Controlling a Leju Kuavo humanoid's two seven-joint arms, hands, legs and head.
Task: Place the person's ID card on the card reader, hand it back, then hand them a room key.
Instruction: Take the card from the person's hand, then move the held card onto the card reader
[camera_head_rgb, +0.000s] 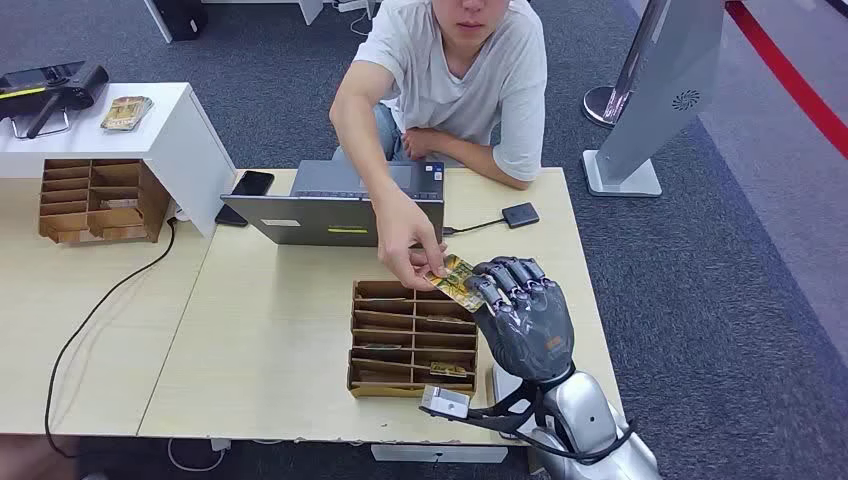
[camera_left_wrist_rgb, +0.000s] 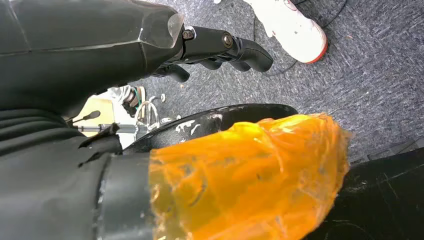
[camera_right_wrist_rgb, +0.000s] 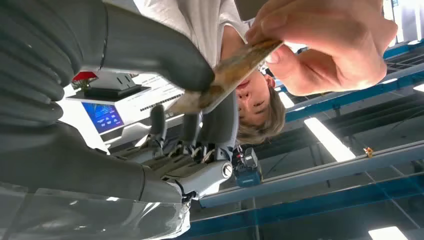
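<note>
A yellowish patterned card (camera_head_rgb: 455, 280) hangs above the wooden card organizer (camera_head_rgb: 413, 338) at the desk's right side. My right hand (camera_head_rgb: 525, 315) pinches one end of it between the thumb and the fingers. The person's hand (camera_head_rgb: 405, 240) pinches the other end. The right wrist view shows the card (camera_right_wrist_rgb: 235, 70) edge-on, with my thumb (camera_right_wrist_rgb: 165, 55) on one face and the person's fingers (camera_right_wrist_rgb: 325, 40) on it. The small black card reader (camera_head_rgb: 520, 215) lies on the desk behind, cabled to the laptop (camera_head_rgb: 335, 205). My left hand (camera_left_wrist_rgb: 220, 47) hangs low over the carpet, fingers loose and holding nothing.
The person sits across the desk, leaning one arm on it. A black phone (camera_head_rgb: 250, 183) lies left of the laptop. A second wooden organizer (camera_head_rgb: 95, 200) and a white stand (camera_head_rgb: 190, 130) fill the left side. A grey display stand (camera_head_rgb: 650, 110) stands on the carpet at the right.
</note>
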